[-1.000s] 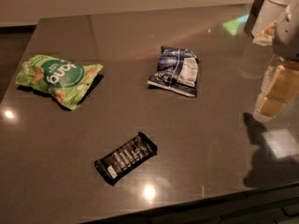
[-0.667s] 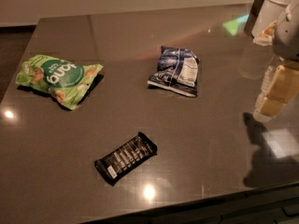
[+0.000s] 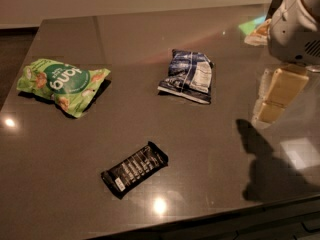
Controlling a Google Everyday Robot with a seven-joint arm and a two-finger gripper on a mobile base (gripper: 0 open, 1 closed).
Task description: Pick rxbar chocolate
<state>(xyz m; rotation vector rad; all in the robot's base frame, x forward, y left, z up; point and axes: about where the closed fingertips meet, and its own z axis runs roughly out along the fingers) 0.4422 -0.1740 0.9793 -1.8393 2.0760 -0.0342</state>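
The rxbar chocolate (image 3: 134,169) is a slim black wrapper with rows of white text. It lies flat and askew on the dark table (image 3: 150,49), near the front edge, left of centre. My gripper (image 3: 278,96) hangs from the white arm (image 3: 295,26) at the right side, above the table. It is well to the right of the bar and a little farther back, apart from it, with nothing seen in it. Its shadow falls on the table at the front right.
A dark blue and white snack bag (image 3: 189,75) lies at mid-table, behind the bar. A bright green snack bag (image 3: 62,84) lies at the left. A small greenish patch of light (image 3: 257,31) sits at the far right, behind the arm.
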